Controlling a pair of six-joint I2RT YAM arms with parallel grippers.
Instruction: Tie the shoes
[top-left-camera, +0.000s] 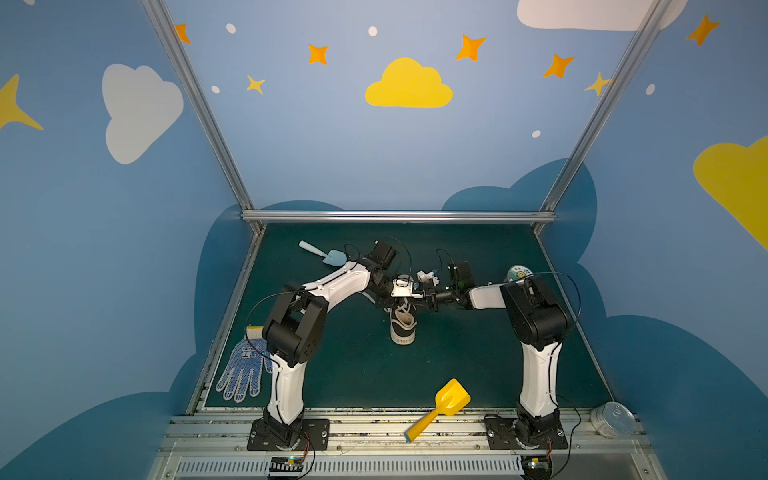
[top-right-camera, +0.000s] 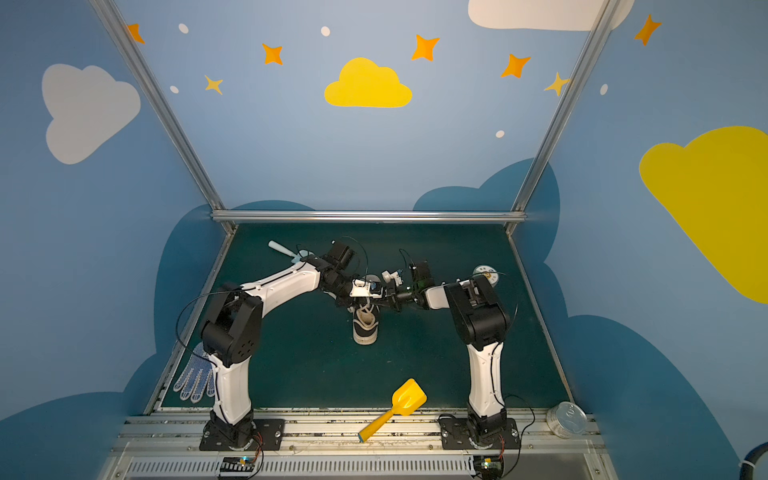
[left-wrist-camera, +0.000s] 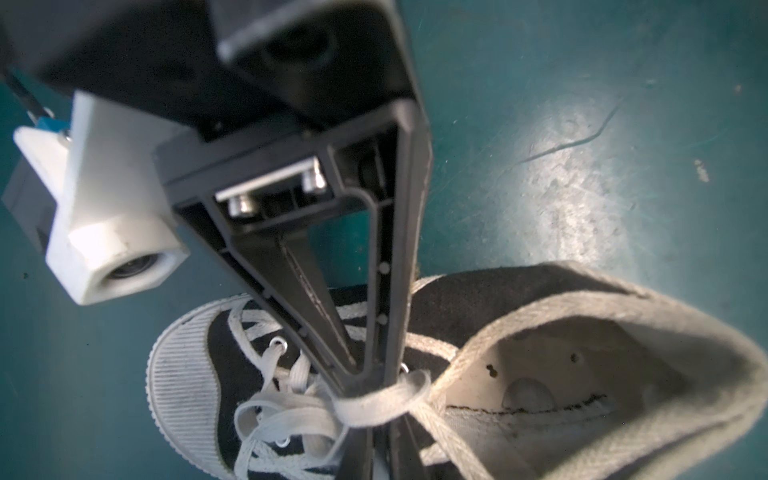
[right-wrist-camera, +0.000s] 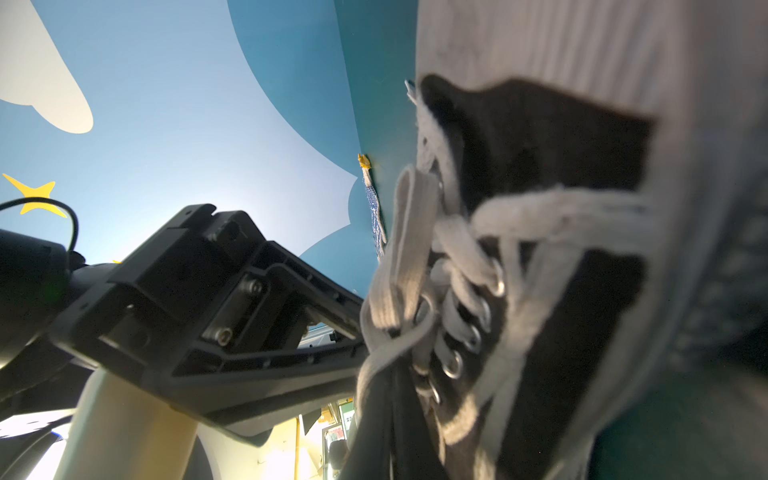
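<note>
Top view: left pincer (top-left-camera: 433, 308) tip-down at sneaker (top-left-camera: 402, 328)

The left arm (top-left-camera: 332, 284) and the right arm (top-left-camera: 484, 297) were bent inward with their wrists almost meeting, the right gripper (left-wrist-camera: 374, 384) closed tight, while the left gripper (right-wrist-camera: 357, 332) had its tips hidden, so its state was unclear.

Small black low-top sneaker (left-wrist-camera: 457, 307): upper was matt canvas, slightly fuzzy. White toe cap (left-wrist-camera: 178, 374) was finely ribbed rubber, dull and scuffed. Grey-cream lining (left-wrist-camera: 582, 365) was worn woven cloth. Cream flat woven laces (left-wrist-camera: 374, 405): soft cloth with frayed edges. Small round eyelets (left-wrist-camera: 279, 343) were bright metal.
Dark green tabletop (left-wrist-camera: 582, 104): matt, with a scratched, rubbed patch that shone.
Yellow scoop (top-left-camera: 451, 399): smooth plastic.
Blue-dotted white glove (top-left-camera: 243, 370): knitted cloth.
Round silver tin (top-left-camera: 611, 419): glossy metal.
</note>
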